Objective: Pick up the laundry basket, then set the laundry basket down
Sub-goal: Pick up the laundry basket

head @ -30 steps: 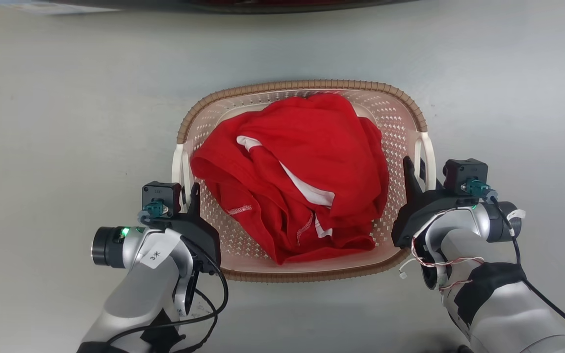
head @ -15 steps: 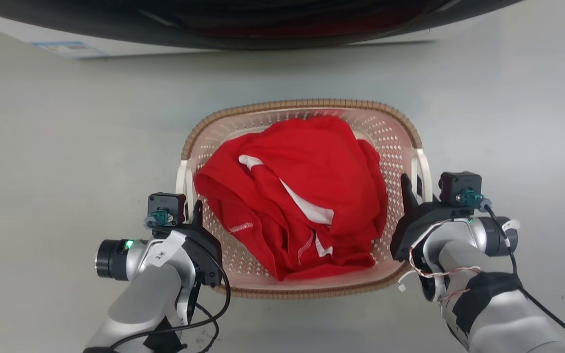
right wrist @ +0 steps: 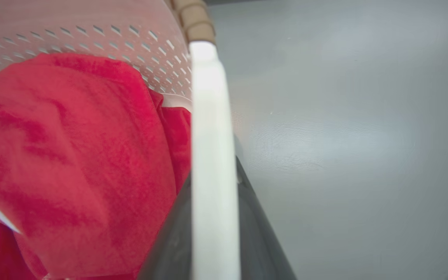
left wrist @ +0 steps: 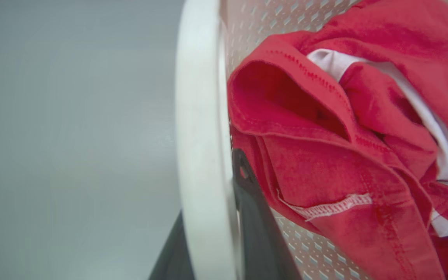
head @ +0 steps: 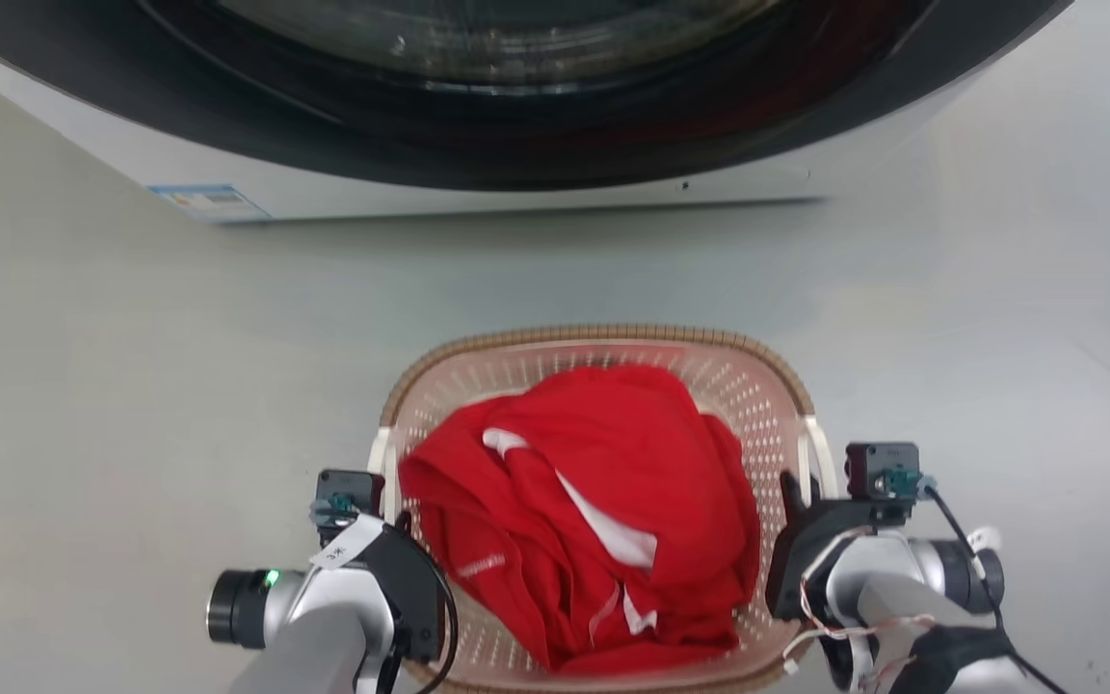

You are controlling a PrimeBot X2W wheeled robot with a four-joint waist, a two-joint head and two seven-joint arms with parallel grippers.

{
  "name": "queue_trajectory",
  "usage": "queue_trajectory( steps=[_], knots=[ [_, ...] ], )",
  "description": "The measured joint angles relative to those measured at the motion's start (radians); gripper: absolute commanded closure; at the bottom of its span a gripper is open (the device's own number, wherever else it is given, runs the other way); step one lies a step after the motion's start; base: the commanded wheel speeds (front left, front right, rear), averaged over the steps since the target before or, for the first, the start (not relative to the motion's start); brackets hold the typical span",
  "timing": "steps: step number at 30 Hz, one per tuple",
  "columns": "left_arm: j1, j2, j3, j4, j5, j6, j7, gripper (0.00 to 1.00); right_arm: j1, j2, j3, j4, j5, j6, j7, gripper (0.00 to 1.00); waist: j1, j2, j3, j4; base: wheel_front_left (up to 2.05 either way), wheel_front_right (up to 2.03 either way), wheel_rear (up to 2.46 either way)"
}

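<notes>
The laundry basket (head: 603, 337), pale pink perforated plastic with a brown woven-look rim, sits low in the head view with a crumpled red garment (head: 613, 501) inside. My left gripper (head: 395, 519) is shut on the white left handle (left wrist: 200, 116), one dark finger on each side of the bar. On the other side, my right gripper (head: 792, 485) is shut on the white right handle (right wrist: 210, 116) in the same way. The basket's handles partly hide the fingertips in the head view.
A washing machine (head: 516, 202) with a dark round door stands across the top of the head view, a strip of grey floor (head: 131, 386) between it and the basket. Open floor lies to both sides.
The whole head picture has shifted downward, so the camera moved and the washing machine came into sight. Both grippers keep the same hold on the handles.
</notes>
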State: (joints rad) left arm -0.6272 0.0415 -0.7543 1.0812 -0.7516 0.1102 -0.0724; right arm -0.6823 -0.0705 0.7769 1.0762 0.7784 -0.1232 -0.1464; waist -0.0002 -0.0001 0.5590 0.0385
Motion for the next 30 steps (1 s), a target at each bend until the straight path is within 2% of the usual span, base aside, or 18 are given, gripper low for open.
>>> queue_trajectory(
  steps=[30],
  knots=[
    [0.262,0.005,-0.121,0.048,-0.103,-0.022,0.142,1.0,0.308,0.002,0.149,-0.04,0.206,-0.009,0.141,1.0,0.0,-0.0001,-0.44,0.024,0.0,0.0,0.0]
  ],
)
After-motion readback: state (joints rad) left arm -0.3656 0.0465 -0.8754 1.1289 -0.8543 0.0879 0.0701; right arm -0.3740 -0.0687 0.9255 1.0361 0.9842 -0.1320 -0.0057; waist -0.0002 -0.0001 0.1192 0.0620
